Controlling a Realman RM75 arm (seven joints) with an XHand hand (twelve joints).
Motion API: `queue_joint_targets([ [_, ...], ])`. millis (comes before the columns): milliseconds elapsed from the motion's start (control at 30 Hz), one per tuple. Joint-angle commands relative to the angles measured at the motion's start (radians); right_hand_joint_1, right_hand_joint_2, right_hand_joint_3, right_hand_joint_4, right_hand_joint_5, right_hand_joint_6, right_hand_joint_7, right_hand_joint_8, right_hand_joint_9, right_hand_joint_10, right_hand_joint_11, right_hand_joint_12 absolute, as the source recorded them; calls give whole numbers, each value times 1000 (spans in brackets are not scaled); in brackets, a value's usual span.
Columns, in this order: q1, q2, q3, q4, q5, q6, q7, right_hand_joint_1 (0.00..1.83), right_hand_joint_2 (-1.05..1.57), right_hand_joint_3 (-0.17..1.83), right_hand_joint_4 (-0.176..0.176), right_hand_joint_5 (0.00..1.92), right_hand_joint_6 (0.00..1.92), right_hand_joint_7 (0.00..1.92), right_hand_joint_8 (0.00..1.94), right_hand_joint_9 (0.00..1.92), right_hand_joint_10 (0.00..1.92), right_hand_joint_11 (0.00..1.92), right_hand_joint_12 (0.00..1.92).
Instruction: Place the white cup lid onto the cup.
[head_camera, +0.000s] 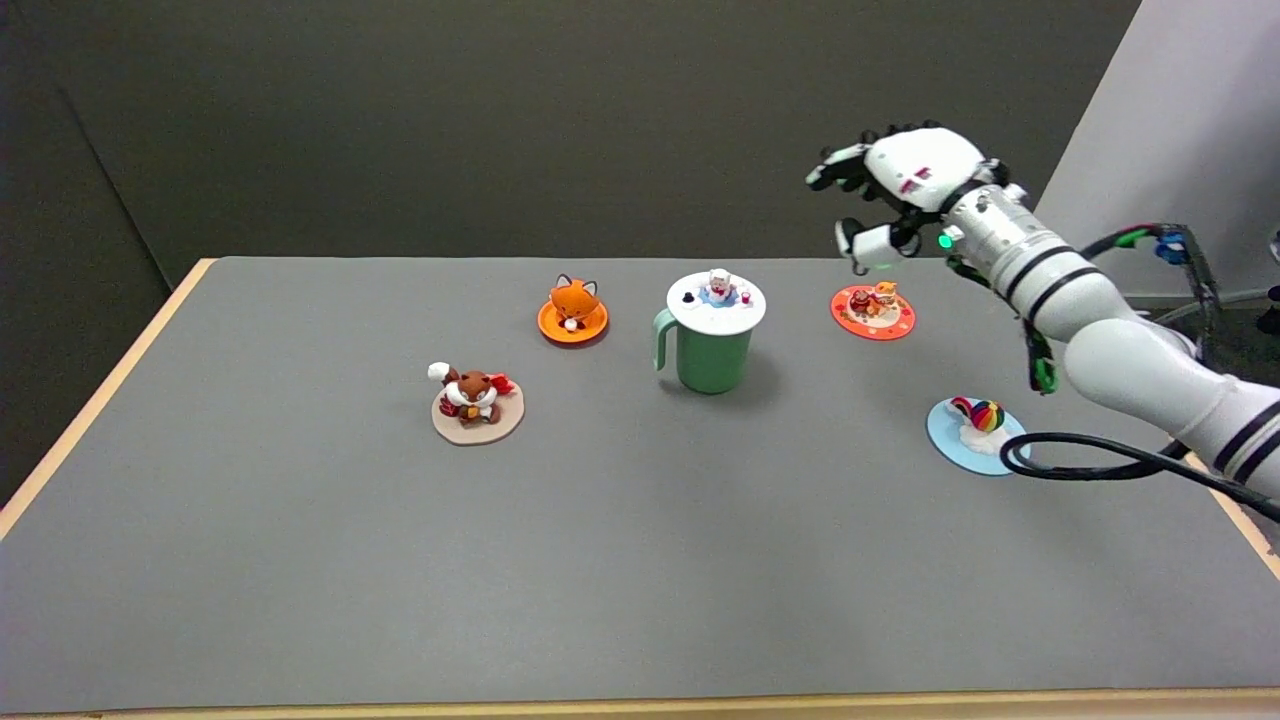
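While raised, robot hand (893, 195) empty, fingers apart.

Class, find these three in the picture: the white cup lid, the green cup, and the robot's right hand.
white cup lid (716, 308), head view, bare rim of the disc.
green cup (714, 360), head view, front wall.
right hand (895, 190), head view, middle of hand.

A: What flanks the green cup (712, 355)?
B: An orange fox lid (573, 310) left, a red lid (873, 311) right; both stand apart, leaving open gaps.
A: And nearer?
B: Bare grey table (600, 580).
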Motion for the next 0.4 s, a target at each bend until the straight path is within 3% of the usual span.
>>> queue_joint_targets([
  [33,-166,12,216,142,-10,-8,-66,883,782,881,176,725,209,795,203,850,222,692,779],
  [67,-167,13,215,146,-10,-12,-83,892,767,898,176,730,201,791,207,842,215,694,733],
  [100,-168,15,210,154,-10,-16,-100,840,731,1019,176,730,216,801,167,805,200,707,560],
  [200,-170,16,205,179,-10,-25,-124,808,715,1032,176,732,231,771,170,756,198,730,373],
  [400,-181,16,206,202,-4,-27,-125,753,708,1045,176,729,238,752,172,710,192,669,320],
])
